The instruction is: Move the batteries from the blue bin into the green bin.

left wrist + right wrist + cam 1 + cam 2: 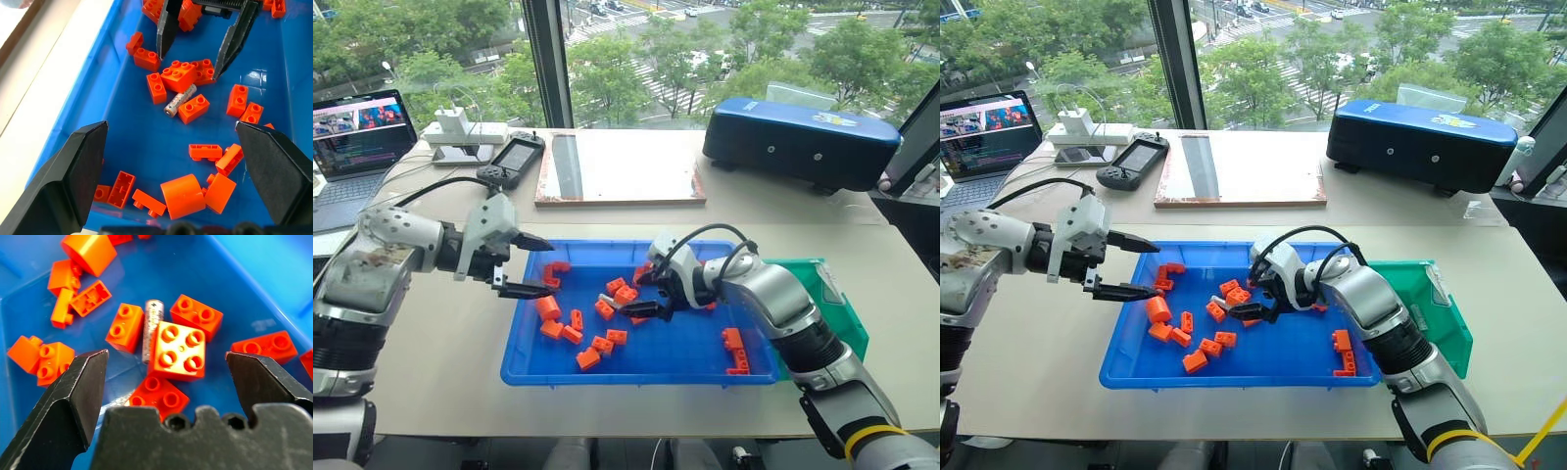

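Note:
The blue bin (636,377) lies in the middle of the table, scattered with orange bricks (578,328). One silver-grey battery (179,99) lies flat among the bricks near the bin's centre, pressed against a square brick (177,350). My right gripper (641,294) hovers open just over that cluster, and its jaws straddle the battery (151,328) and the square brick without touching them. My left gripper (540,266) hangs open over the bin's left end, pointing towards the right one, with nothing in it. The green bin (832,294) stands against the blue bin's right side, partly behind my right arm.
Behind the bins lie a wooden board (617,166), a dark-blue hard case (798,137), a handheld game console (514,157), a white charger (460,127) and a laptop (357,132). A window runs along the table's far edge.

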